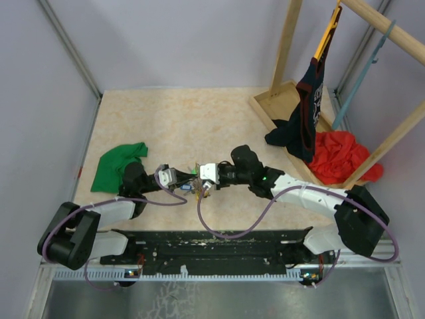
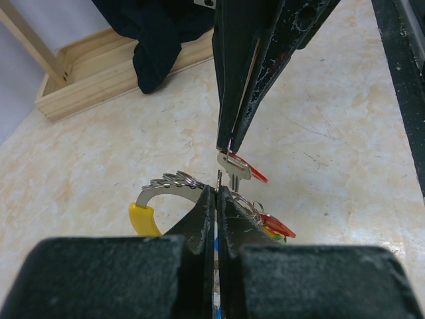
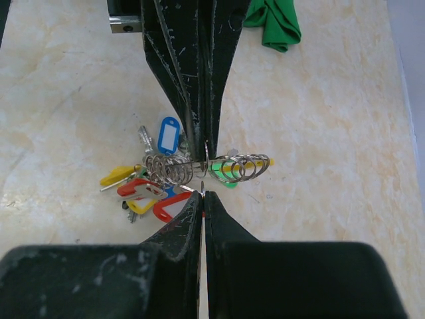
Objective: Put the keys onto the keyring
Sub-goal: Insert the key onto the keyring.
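Two tools (image 2: 217, 191) (image 3: 203, 195) tip-to-tip: keyring (image 2: 174, 181), key (image 2: 234, 167).

— How's the light?
— Bright, even, from above; shadows on the table (image 1: 172, 113) are soft and faint.
— Wrist views?
— The keyring (image 3: 239, 166) and key (image 2: 234, 166) are sharp, with small glints. The left gripper (image 2: 216, 193) blurs dark at its near base.
— Top view?
— Clear, but too coarse for small parts.

Beige marbled desk (image 1: 186, 119) under soft, even light. Enclosed by plain pale-lilac walls (image 1: 166, 40), metal struts (image 1: 70, 46) in the corners. Far right: wooden rack (image 1: 287, 46) on a tray base, draped with a dark garment (image 1: 309, 100); red cloth (image 1: 339, 156) against it. Green cloth (image 1: 119, 166) at left.
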